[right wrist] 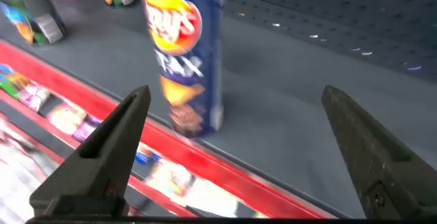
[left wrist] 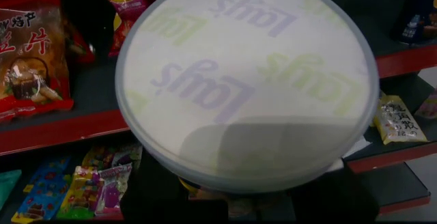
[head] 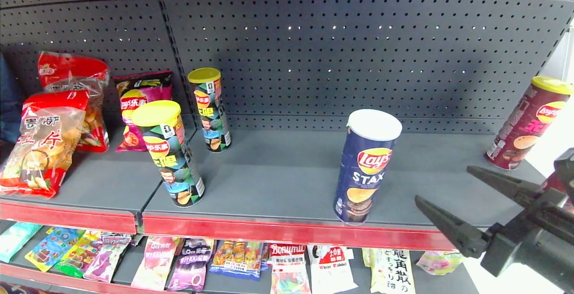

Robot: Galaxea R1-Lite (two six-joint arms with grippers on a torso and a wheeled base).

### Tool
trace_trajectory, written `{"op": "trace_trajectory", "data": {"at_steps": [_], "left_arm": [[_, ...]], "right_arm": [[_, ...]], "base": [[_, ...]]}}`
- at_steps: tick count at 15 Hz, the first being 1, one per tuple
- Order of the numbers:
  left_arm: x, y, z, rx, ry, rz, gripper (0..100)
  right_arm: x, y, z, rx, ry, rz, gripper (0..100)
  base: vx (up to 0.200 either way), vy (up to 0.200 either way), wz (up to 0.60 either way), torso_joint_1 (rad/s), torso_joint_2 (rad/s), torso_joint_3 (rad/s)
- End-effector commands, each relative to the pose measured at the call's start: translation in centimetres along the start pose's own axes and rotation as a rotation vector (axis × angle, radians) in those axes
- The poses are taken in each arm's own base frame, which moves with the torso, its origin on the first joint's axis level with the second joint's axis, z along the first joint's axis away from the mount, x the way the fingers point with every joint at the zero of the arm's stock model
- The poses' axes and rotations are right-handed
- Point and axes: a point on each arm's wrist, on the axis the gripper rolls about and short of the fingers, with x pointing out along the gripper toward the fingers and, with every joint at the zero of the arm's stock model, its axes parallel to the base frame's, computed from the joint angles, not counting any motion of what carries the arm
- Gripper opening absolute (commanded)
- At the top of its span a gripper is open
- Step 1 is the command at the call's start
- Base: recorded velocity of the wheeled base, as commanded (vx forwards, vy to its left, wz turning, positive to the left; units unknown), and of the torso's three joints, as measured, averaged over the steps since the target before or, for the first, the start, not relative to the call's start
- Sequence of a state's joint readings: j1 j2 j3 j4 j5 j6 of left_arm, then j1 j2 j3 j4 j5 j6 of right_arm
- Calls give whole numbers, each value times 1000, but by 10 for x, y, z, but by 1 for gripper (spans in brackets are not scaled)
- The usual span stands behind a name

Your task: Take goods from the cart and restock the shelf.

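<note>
A blue chips can [head: 365, 168] with a white lid stands upright near the front edge of the grey shelf [head: 278, 182]. My right gripper [head: 443, 184] is open just to its right, in front of the shelf edge, with nothing between its fingers. In the right wrist view the same blue can [right wrist: 184, 53] stands beyond the open right gripper [right wrist: 235, 94], apart from both fingers. A pale round can lid [left wrist: 246, 80] sits very close in the left wrist view, hanging in front of the shelves; my left gripper holds that can, its fingers hidden beneath it.
Two yellow-lidded cans [head: 168, 150] [head: 210, 108] stand at the shelf's left. A maroon can [head: 527, 123] stands at the far right. Snack bags [head: 45, 141] [head: 139, 105] lie further left. Candy packs [head: 287, 267] fill the lower shelf. The shelf middle is bare.
</note>
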State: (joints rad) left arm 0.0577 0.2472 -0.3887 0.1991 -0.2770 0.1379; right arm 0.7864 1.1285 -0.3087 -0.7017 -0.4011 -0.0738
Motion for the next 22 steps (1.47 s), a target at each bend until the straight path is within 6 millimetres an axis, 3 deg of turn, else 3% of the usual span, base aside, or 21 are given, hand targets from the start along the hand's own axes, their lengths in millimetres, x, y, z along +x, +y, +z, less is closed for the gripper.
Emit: {"op": "trace_trajectory", "data": {"at_steps": [1,3,5,8,9,11,14,17,22], "left_arm": [[1,0,0,0,2,0,0],[0,0,1,1,-3,-3,0],[0,0,3,2,-6,-5,0],[3,3,14,1,-5,-6,0],[4,4,23,3,-12,-8,0],[5,5,30,6,-18,-28,0],[3,4,35,52,-46,-61,0],[0,2,43,59,-80,-172,0],[1,2,43,56,-74,-171,0]], "right_arm": [[-8,-29,6,-65,24,-138,100],[-4,-57,15,-67,106,-199,100],[-20,-68,12,-34,127,-101,100],[-66,-61,-12,-22,144,-103,100],[-89,-58,-17,-16,140,-167,100],[-119,-52,-24,-12,131,-266,100],[-149,-39,-40,-63,88,-274,100],[-163,-33,-58,-100,102,-324,100],[-168,-29,-77,-102,94,-365,100]], "base": [[0,0,0,0,0,0],[0,0,0,0,0,0],[0,0,0,0,0,0],[0,0,0,0,0,0],[0,0,0,0,0,0],[0,0,0,0,0,0],[0,0,0,0,0,0],[0,0,0,0,0,0],[0,0,0,0,0,0]]}}
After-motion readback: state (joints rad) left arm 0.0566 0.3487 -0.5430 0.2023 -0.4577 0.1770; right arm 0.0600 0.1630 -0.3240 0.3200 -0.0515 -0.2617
